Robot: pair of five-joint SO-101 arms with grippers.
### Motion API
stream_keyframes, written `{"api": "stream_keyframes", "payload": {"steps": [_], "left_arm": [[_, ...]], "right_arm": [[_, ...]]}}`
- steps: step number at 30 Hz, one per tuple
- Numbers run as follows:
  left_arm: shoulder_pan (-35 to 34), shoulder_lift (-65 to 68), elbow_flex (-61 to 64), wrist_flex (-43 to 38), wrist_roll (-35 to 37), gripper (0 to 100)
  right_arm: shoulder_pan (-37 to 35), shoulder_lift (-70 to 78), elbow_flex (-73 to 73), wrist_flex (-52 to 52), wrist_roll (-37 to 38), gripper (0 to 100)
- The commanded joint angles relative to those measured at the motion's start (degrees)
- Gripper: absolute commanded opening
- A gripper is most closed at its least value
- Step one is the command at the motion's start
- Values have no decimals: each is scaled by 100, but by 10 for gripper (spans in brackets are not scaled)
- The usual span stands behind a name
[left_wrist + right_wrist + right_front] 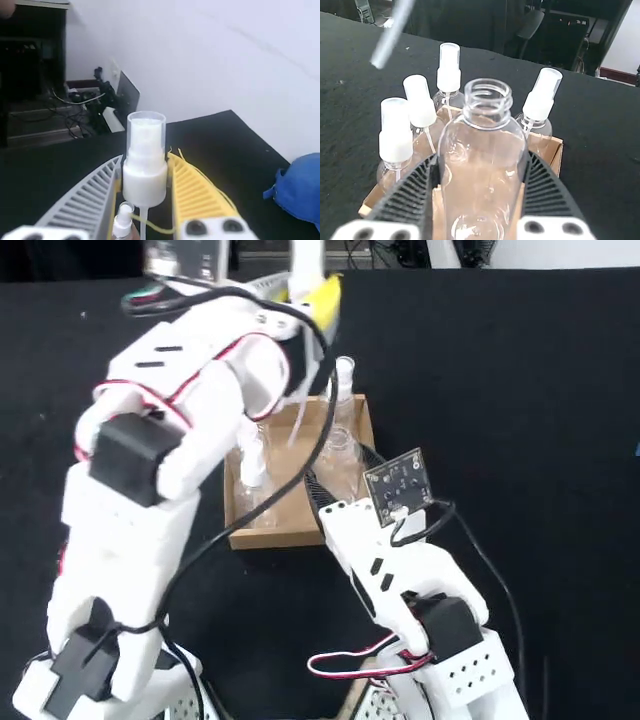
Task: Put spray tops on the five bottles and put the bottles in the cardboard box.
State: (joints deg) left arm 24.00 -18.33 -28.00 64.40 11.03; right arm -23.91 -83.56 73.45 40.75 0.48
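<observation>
Left gripper [146, 172] is clamped on the last spray top [145, 145], gripping its white collar. It is held high above the cardboard box [262, 535], with the dip tube [390, 35] hanging free underneath. Right gripper [482, 161] is clamped on the body of the open bottle [482, 130], at the side of the box nearest the right arm, neck up and uncapped. Can't tell if its base sits on the box floor or hangs just above it. Four capped bottles [420, 105] are already standing in the box, just behind and beside the open one. Looks like 4 of 5 done, with this cap as the last fit. Main risk, as I read it: from the right wrist view the tube end sits well off to one side of the neck and at an angle, not above it. If the left arm descends on that line, the tube lands on the bottle's shoulder or among the capped neighbours and bends instead of going in. Second risk: the right gripper holds smooth clear plastic at its widest part, so any push or twist from the cap could slip or tip the bottle. Third: the box is crowded, so a sideways correction by either arm could knock over a capped bottle or drag the box across the counter [520, 390]. The left arm also blocks much of the box in the high view, so the right wrist view is the better check on alignment.
</observation>
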Motion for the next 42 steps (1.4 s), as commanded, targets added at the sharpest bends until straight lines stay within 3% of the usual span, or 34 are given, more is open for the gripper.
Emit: {"api": "stream_keyframes", "payload": {"steps": [1, 9, 21, 28, 42], "left_arm": [[268, -176, 356, -589, 35, 30], [295, -176, 760, -1257, 35, 30], [321, -185, 699, -1284, 35, 30], [778, -185, 708, -1257, 35, 30], [708, -185, 699, -1301, 26, 30]], "right_arm": [[-62, -163, -31, -185, 18, 113], [-62, -171, -31, -185, 18, 113], [-62, -180, -31, -185, 18, 113], [-62, -180, -31, -185, 18, 113], [-62, -180, 13, -185, 18, 113]]}}
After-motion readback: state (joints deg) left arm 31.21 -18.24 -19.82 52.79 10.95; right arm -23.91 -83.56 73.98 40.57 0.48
